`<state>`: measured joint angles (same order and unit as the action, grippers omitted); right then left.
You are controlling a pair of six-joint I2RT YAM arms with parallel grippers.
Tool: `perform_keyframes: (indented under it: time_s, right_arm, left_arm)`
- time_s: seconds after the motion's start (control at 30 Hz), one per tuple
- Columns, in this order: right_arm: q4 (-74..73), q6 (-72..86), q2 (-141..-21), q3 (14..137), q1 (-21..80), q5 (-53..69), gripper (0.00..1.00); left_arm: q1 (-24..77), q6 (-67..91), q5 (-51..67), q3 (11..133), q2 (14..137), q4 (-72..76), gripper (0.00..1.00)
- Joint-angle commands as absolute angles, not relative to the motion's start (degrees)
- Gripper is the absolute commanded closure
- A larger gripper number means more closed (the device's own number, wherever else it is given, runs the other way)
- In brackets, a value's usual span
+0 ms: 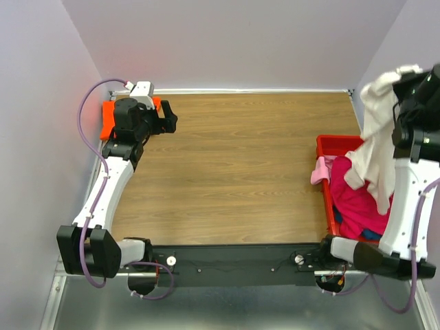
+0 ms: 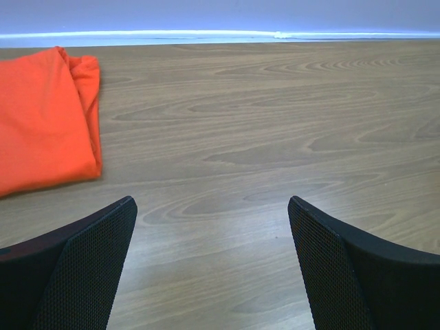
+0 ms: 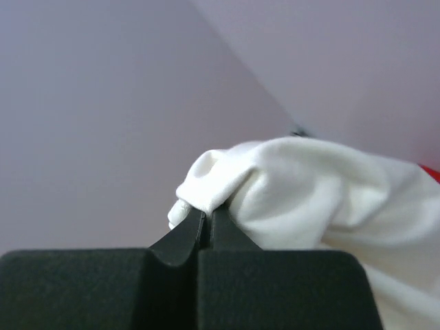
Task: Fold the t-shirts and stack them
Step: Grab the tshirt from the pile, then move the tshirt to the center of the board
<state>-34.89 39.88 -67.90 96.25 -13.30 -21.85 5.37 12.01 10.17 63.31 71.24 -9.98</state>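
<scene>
Top view: a red bin (image 1: 328, 144) at the desk's (image 1: 240, 172) right edge holds a magenta shirt (image 1: 357, 203) and a pale pink shirt (image 1: 320, 172), with the cream-white shirt (image 1: 375, 137) hanging above. Left wrist view: the left gripper (image 2: 210, 206) is spread wide and empty, near the folded orange shirt (image 2: 45, 117). Right wrist view: the right gripper (image 3: 207, 221) is clenched on the cream-white shirt.

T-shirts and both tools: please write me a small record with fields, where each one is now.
orange shirt: folded, far left corner of table
left tool: open, empty, beside orange shirt
right tool: shut on white shirt
white shirt: hanging above red bin
red bin: holds magenta shirt; pale pink shirt over its rim
</scene>
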Motion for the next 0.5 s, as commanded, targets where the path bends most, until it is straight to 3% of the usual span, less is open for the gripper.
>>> perform_keyframes:
  time_s: [0.0, 0.17, 0.47]
  right_arm:
    - [-21.71, 32.55, -76.89, 107.02, -7.95, -3.97, 1.0]
    - [-21.71, 23.73, -89.09, 123.8, 9.29, -3.44, 1.0]
    - [-19.25, 21.0, -103.62, 145.01, 26.09, 2.72, 1.0]
  left_arm:
    - [5.1, 13.1, 12.48, 64.07, 68.91, -8.96, 0.02]
    - [5.1, 13.1, 11.78, 64.6, 68.29, -10.19, 0.02]
    - [5.1, 13.71, 10.2, 66.18, 66.8, -10.37, 0.02]
